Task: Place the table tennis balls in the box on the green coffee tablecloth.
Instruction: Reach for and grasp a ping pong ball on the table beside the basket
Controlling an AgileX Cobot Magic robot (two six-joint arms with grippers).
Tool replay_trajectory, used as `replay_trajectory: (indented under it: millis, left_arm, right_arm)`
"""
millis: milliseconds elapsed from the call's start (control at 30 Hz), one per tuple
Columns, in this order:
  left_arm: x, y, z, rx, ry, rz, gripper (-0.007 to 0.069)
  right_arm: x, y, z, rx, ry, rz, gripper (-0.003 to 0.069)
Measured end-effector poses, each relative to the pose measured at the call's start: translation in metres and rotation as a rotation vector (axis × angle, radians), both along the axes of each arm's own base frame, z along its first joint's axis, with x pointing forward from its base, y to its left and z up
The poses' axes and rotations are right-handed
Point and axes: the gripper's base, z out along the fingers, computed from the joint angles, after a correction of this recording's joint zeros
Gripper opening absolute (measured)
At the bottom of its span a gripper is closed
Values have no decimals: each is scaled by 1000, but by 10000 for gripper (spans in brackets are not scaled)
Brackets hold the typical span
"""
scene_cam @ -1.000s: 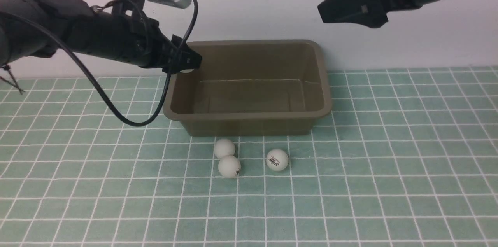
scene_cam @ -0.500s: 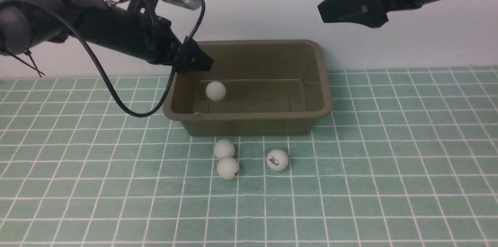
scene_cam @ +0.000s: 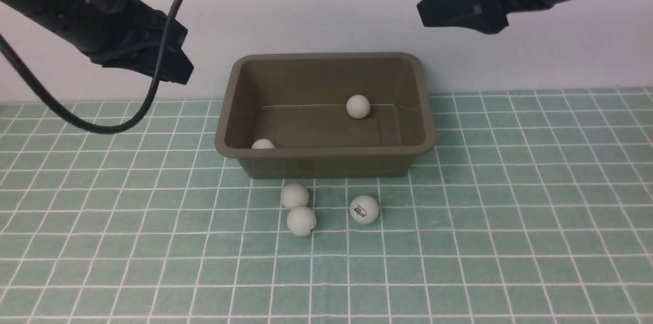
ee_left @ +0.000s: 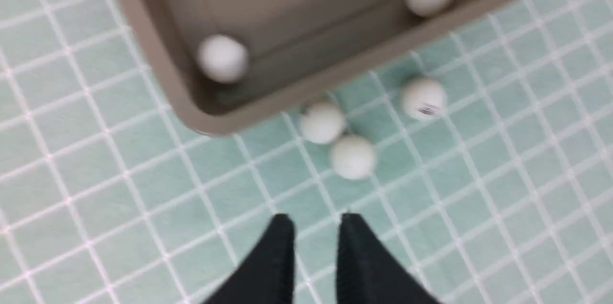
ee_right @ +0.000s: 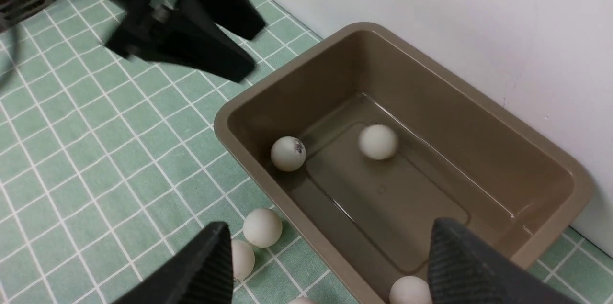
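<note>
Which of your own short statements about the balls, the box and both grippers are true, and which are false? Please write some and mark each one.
1. Two table tennis balls lie inside the box. True.
2. Four balls lie on the green tablecloth in front of the box. False: three lie there.
3. The left gripper holds a ball. False: nothing is between its fingers.
4. The right gripper is open and empty. True.
5. One ball in front of the box shows a dark printed mark. True.
</note>
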Motion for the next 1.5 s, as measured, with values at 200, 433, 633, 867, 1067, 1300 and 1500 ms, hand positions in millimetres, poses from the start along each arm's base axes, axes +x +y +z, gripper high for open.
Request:
replay_trajectory:
  millis: [200,433,633,867,1067,1300,1500]
  left_arm:
    - [-22,-5,10,-29,5,-22,0]
    - [-66,-27,-13,-22,86,-117,-4]
    - [-80,-48,-53,-18,85,-148,-4]
    - [-63,-83,-130,15,-48,-133,-4]
    - [-41,-99,-176,73,-43,-191,-3]
    - [-30,-106,-193,-4,-18,-77,7]
    - [-25,-107,-188,-24,-60,-46,131]
  right_arm:
    - [0,0,0,0,1,1,494]
    - [-1,0,-1,-3,10,8,494]
    - [-1,0,-1,-5,14,11,494]
    - [-1,0,-1,-5,14,12,494]
    - [-3,1,-2,-6,36,21,494]
    - [-4,1,-3,1,55,18,494]
    - [-4,1,-3,0,59,21,494]
